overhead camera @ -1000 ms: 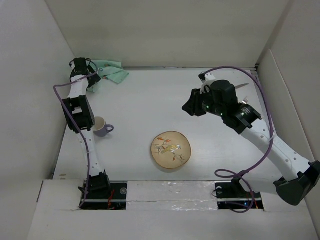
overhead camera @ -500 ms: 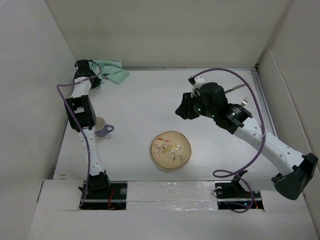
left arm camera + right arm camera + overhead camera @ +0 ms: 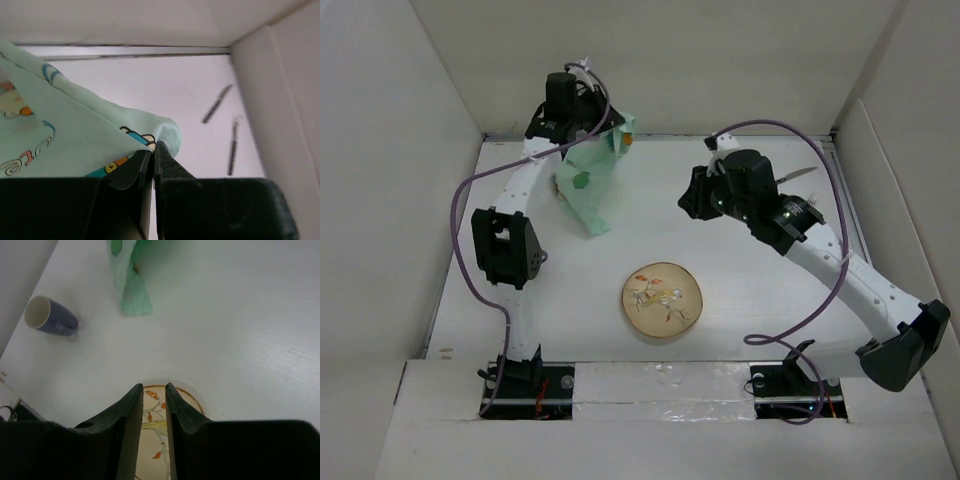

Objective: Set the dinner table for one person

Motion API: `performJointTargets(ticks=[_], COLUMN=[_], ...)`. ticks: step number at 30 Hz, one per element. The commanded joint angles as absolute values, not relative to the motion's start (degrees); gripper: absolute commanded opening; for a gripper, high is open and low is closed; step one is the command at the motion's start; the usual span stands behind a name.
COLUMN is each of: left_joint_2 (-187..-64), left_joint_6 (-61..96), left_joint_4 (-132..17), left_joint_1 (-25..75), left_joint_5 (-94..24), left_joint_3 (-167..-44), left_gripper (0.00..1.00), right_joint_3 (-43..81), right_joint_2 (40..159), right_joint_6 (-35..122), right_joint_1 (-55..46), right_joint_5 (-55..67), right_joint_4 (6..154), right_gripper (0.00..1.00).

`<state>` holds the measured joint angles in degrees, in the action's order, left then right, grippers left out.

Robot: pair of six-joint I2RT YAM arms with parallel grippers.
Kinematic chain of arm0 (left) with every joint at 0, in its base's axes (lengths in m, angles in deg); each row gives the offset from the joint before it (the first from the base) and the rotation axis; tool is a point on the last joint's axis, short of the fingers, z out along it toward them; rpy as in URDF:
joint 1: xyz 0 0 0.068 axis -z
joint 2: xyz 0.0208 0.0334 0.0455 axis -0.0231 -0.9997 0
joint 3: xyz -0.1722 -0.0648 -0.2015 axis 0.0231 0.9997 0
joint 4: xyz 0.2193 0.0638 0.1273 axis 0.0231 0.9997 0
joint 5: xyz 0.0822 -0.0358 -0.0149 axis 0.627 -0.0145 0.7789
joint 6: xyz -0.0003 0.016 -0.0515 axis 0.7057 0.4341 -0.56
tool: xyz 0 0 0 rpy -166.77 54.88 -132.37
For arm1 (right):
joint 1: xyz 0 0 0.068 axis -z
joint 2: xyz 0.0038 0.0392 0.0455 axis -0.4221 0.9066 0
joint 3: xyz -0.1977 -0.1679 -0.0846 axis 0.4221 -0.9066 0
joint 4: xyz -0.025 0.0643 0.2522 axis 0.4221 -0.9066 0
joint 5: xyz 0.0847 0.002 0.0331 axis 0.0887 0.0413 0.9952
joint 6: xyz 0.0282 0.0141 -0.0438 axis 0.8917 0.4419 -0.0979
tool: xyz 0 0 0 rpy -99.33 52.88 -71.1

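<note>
My left gripper (image 3: pixel 600 125) is raised at the back of the dinner table (image 3: pixel 620 240) and shut on a mint-green cartoon-print cloth (image 3: pixel 588 185), which hangs down to the tabletop. In the left wrist view the cloth (image 3: pixel 60 130) is pinched between the closed jaws of that gripper (image 3: pixel 153 147). My right gripper (image 3: pixel 688 203) hovers over the middle right. Its jaws stand a narrow gap apart with nothing between them (image 3: pixel 154 386). Below it lies a round plate (image 3: pixel 662 298) painted with a bird and twigs, also seen as the plate (image 3: pixel 160 425) under the fingers.
A purple cup (image 3: pixel 50 317) stands upright at the left, mostly hidden behind the left arm in the top view. A knife (image 3: pixel 216 103) and a fork (image 3: pixel 233 148) lie at the back right near the side wall (image 3: pixel 280 100). White walls enclose the table.
My left gripper has shut on the cloth in the back left corner, lifted it and swung right along the back wall. The right gripper drew back slightly and its jaws narrowed a little.
</note>
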<state>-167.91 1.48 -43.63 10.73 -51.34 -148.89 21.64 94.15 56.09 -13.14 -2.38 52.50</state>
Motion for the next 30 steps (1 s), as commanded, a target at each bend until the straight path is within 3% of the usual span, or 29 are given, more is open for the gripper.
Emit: performJointTargets(ticks=[1, 7, 18, 30], left_joint_2=[-161.8, -153.1, -155.6, -155.0], left_joint_6=[-0.4, -4.9, -15.1, -9.2], left_joint_4=[-46.8, -58.8, -73.8, -64.7], left_joint_1=[9.4, 7.1, 0.8, 0.8], left_joint_5=[-61.3, -66.6, -68.7, -59.5], left_joint_3=[-153.2, -144.1, -125.7, -122.0], left_gripper=[0.00, 0.00, 0.00, 0.00], right_joint_3=[24.2, 22.4, 16.2, 22.6], right_joint_2=[92.6, 92.5, 101.0, 126.3], right_joint_6=[55.6, 56.6, 57.9, 59.8], right_joint_1=[-9.3, -5.1, -3.8, -1.1], right_joint_5=[-5.0, -2.0, 1.7, 3.1], right_joint_4=[56.0, 57.8, 61.5, 62.9], right_gripper=[0.32, 0.43, 0.72, 0.73])
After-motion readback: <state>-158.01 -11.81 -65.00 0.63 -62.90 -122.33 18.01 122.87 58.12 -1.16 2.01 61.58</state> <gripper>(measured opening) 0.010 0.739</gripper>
